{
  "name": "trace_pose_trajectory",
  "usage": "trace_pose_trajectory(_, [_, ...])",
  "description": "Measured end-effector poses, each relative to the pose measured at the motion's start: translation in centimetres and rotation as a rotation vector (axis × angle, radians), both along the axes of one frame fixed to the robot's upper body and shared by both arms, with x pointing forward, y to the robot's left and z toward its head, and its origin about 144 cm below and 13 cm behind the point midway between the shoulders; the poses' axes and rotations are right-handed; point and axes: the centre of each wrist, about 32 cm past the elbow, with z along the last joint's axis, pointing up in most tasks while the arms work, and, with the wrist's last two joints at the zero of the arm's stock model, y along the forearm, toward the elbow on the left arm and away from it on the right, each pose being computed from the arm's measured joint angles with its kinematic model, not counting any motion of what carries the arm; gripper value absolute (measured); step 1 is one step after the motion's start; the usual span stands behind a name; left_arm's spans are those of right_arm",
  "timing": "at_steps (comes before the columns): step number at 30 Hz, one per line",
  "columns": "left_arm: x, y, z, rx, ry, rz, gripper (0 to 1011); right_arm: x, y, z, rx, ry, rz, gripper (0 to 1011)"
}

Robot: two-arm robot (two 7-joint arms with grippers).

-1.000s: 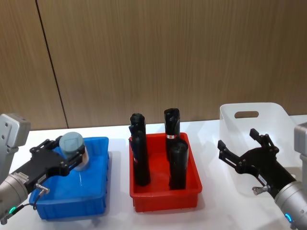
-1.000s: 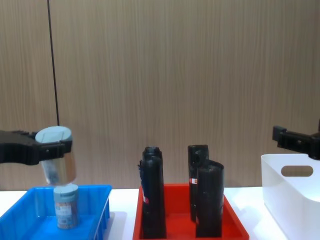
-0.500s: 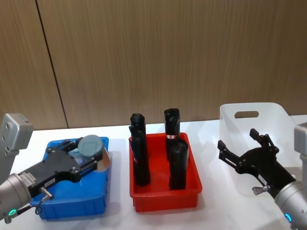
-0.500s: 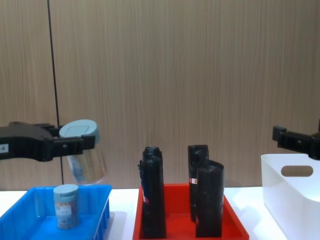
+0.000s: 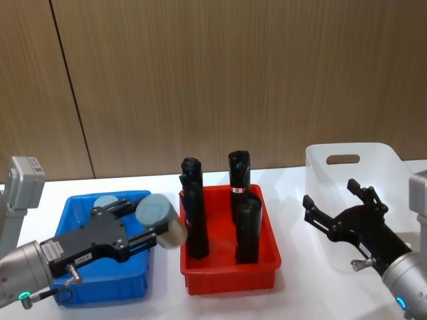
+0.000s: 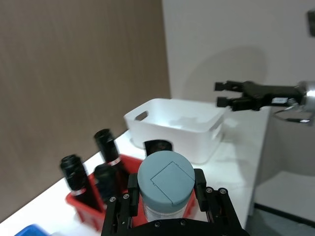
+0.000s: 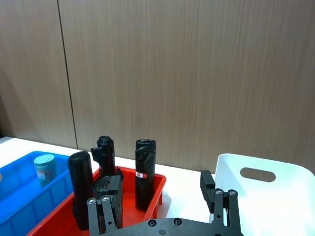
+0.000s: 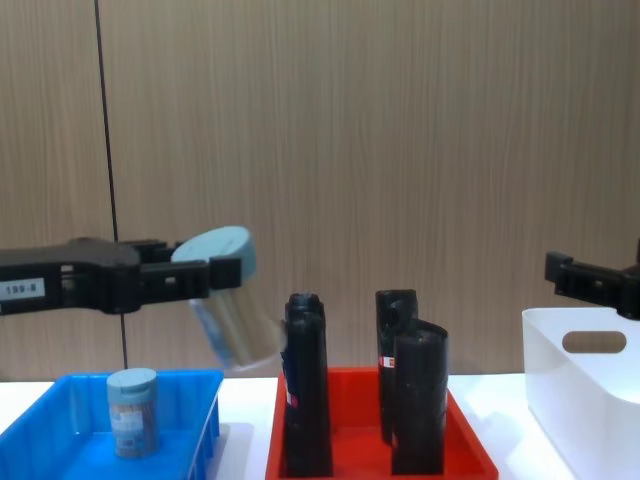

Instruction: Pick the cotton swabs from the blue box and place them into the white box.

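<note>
While the left gripper [image 5: 152, 230] is clamped on one cotton swab jar [image 5: 162, 220], it holds that jar in the air over the three o'clock edge of the blue box [image 5: 137, 280], just beside the red tray [image 5: 230, 277]. The jar is tilted, its grey-blue lid uppermost and its clear base swung toward three o'clock, near the nearest of the black rolls [image 5: 194, 223]. In the chest view the held jar hangs well above the blue box's rim. A second jar [image 8: 132, 412] stands upright inside the blue box, toward its twelve o'clock wall. The red tray sits between the two boxes, with the blue box at its nine o'clock and the white box [image 5: 347, 157] at its three o'clock. The right gripper [image 5: 330, 193] hovers at the white box's six o'clock side, its fingers spread wide and holding nothing.
</note>
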Motion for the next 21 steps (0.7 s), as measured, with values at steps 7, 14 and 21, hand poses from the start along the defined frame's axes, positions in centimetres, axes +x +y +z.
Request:
trace_pose_trajectory(7, [0.9, -0.5, -0.2, -0.068, 0.012, -0.106, 668, 0.0, 0.0, 0.0, 0.0, 0.0, 0.0, 1002])
trace_pose_trajectory(14, [1.6, -1.0, -0.3, -0.105, 0.018, -0.169, 668, 0.0, 0.0, 0.0, 0.0, 0.0, 0.0, 1002])
trace_pose_trajectory(21, [1.9, -1.2, -0.4, -0.113, 0.031, -0.194, 668, 0.0, 0.0, 0.0, 0.0, 0.0, 0.0, 1002])
